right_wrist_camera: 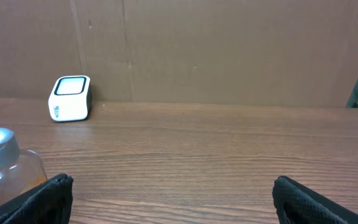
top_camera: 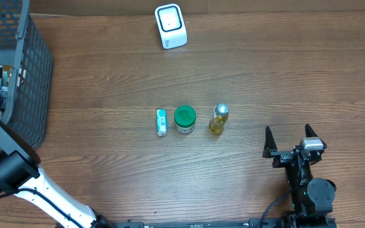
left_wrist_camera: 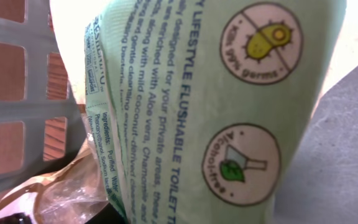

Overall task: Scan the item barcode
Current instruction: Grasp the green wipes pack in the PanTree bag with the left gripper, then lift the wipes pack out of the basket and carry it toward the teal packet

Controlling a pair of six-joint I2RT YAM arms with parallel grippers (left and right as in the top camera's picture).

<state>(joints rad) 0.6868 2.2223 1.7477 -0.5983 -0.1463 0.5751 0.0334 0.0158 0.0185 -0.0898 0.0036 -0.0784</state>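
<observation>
Beside basket mesh [left_wrist_camera: 17, 93], green wipes pack [left_wrist_camera: 229, 112], lettering running vertically

- scanner [top_camera: 170, 25]: small white box with a dark-rimmed window on its face, standing at the far edge of the table, well apart from the other items.
- pack of wipes [left_wrist_camera: 216, 106]: pale green soft pack, print running sideways, "flushable toilet" readable, two round icons for germs and alcohol-free; it lies close against the grey lattice wall of the basket [top_camera: 33, 76].
- mid-table row, near one another but apart: a teal-and-white tube [top_camera: 161, 121] lying flat, a green-lidded jar [top_camera: 184, 118] upright, a yellow bottle [top_camera: 218, 119] with a silver cap.
</observation>
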